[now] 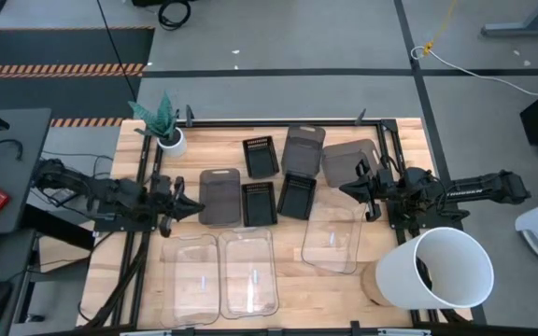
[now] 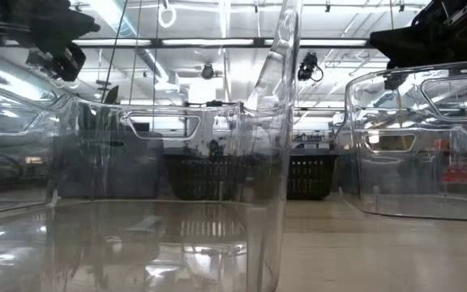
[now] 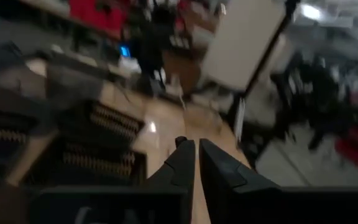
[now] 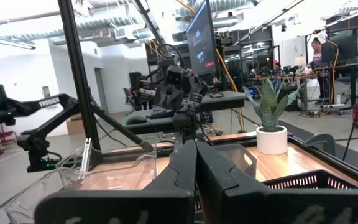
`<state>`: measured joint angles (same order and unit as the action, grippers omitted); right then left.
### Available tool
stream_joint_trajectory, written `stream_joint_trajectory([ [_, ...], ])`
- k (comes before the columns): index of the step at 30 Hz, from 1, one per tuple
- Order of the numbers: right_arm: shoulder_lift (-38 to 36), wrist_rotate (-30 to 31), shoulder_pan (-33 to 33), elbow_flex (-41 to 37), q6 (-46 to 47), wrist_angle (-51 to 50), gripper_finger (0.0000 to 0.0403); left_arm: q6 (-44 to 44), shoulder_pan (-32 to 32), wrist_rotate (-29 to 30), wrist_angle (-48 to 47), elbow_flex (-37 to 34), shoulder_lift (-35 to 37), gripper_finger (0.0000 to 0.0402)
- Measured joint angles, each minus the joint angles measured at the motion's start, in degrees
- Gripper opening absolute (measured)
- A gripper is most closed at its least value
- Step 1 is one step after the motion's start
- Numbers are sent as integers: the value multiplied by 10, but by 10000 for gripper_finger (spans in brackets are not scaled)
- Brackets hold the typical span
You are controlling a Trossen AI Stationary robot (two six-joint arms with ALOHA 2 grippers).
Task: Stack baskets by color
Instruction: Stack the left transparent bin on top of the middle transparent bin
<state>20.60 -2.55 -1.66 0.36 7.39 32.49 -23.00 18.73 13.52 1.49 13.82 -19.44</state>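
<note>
Three clear baskets lie along the table's near side. Three dark-grey baskets sit farther back: one at centre-left, two at the far right. Three black slotted trays lie between them. My left gripper hovers at the left edge of the centre-left grey basket, pointing level toward the table's right; its fingers stand nearly together with nothing between them. My right gripper is shut and empty, pointing toward the table's left above the right clear basket.
A big white bucket stands at the near right corner, close under the right arm. A white plant pot sits at the far left. Dark frame posts run along the table's edges. Bare wood shows at the table's far middle.
</note>
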Motion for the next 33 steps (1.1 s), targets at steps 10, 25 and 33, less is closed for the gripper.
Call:
stream_joint_trajectory([
  [10,0,0,0,0,0,0,10,11,40,-18,-54,75,-129,113],
  [25,0,0,0,0,0,0,10,-102,168,15,-211,248,-342,117],
  [33,0,0,0,0,0,0,10,-337,259,-33,-294,364,-475,116],
])
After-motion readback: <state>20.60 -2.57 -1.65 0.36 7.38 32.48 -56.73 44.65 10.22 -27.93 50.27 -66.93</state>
